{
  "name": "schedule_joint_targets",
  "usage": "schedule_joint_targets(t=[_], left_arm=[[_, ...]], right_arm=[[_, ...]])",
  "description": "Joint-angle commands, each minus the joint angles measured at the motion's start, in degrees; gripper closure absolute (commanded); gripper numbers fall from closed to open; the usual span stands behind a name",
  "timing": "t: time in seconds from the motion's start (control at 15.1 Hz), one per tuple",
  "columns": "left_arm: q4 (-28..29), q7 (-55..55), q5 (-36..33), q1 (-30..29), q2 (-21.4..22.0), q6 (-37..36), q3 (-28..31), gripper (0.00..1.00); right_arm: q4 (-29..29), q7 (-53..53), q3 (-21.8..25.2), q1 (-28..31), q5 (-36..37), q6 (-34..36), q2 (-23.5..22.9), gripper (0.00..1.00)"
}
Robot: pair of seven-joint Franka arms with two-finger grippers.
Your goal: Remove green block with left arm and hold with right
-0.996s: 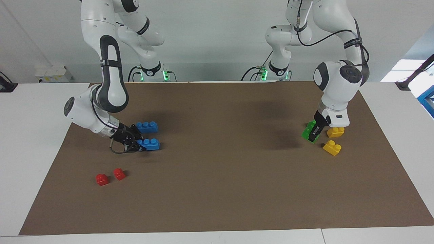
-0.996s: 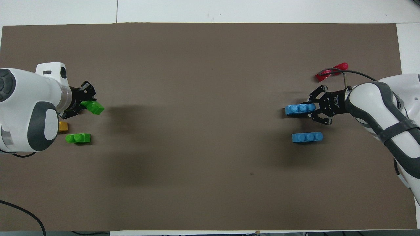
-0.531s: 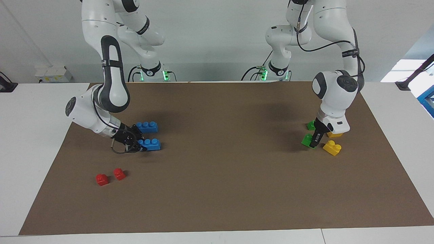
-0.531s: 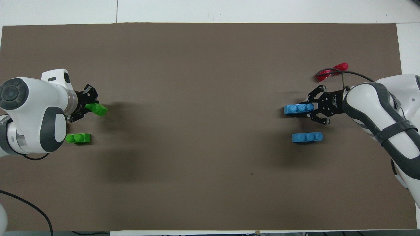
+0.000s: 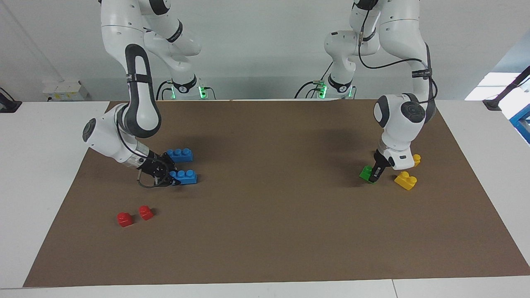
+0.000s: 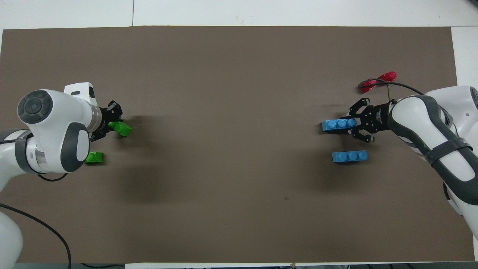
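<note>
My left gripper (image 5: 372,175) is shut on one green block (image 5: 366,172) and holds it tilted, low over the brown mat. In the overhead view this green block (image 6: 122,129) sticks out of the left gripper (image 6: 113,126). The second green block (image 6: 95,157) lies on the mat nearer to the robots, half hidden under my left arm. It is hidden in the facing view. My right gripper (image 5: 172,176) is shut on the end of a blue brick (image 5: 185,177) at the right arm's end. The overhead view also shows this blue brick (image 6: 337,124) in the right gripper (image 6: 353,125).
A second blue brick (image 5: 180,155) lies nearer to the robots than the held one. Two red blocks (image 5: 124,219) (image 5: 145,212) lie farther out. Two yellow bricks (image 5: 405,180) (image 5: 416,159) sit beside my left gripper. The brown mat (image 5: 273,207) covers the table.
My left gripper has lowered the green block, still near the other green block and the yellow bricks. My right gripper shifted slightly with the blue brick.
</note>
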State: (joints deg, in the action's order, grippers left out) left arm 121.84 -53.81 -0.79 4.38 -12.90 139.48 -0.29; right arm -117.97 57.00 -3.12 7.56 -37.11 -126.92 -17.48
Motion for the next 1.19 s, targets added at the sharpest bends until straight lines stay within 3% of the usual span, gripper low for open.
schedule_joint_targets(t=[0.0,0.2,0.27,0.4,0.53,0.6,0.66,1.13], left_arm=[[0.41,2.21,-0.71,0.45,-0.20,0.53,0.47,1.00],[0.15,2.92,-0.62,0.28,-0.28,0.35,0.47,1.00],[0.06,3.79,-0.62,0.10,-0.28,0.09,0.47,1.00],[0.06,3.89,-0.71,0.01,-0.28,0.09,0.56,1.00],[-0.11,3.89,-0.62,0.19,-0.20,0.00,0.56,0.58],[-0.20,3.89,-0.62,0.10,-0.02,-0.35,0.56,0.20],[-0.46,3.98,-0.71,0.19,0.15,-1.14,0.56,0.00],[-9.42,6.61,-0.71,-0.25,1.21,-13.61,0.47,0.00]], right_arm=[[-0.77,-2.59,-0.13,-0.18,0.72,-1.40,0.25,0.94],[-0.68,-4.36,-0.05,-1.23,0.72,-1.58,0.25,0.26],[-0.50,-4.27,-0.05,-1.23,0.72,-1.31,0.25,0.19],[0.11,-3.66,-0.05,-1.15,0.72,-0.44,0.43,0.16],[0.90,-3.39,-0.05,-1.15,0.63,0.79,0.60,0.13],[1.16,-3.48,0.04,-1.06,0.72,1.15,0.86,0.12],[1.25,-3.48,0.04,-0.88,0.72,1.32,1.22,0.09],[1.96,-0.93,0.04,-0.71,0.72,4.49,4.11,0.06]])
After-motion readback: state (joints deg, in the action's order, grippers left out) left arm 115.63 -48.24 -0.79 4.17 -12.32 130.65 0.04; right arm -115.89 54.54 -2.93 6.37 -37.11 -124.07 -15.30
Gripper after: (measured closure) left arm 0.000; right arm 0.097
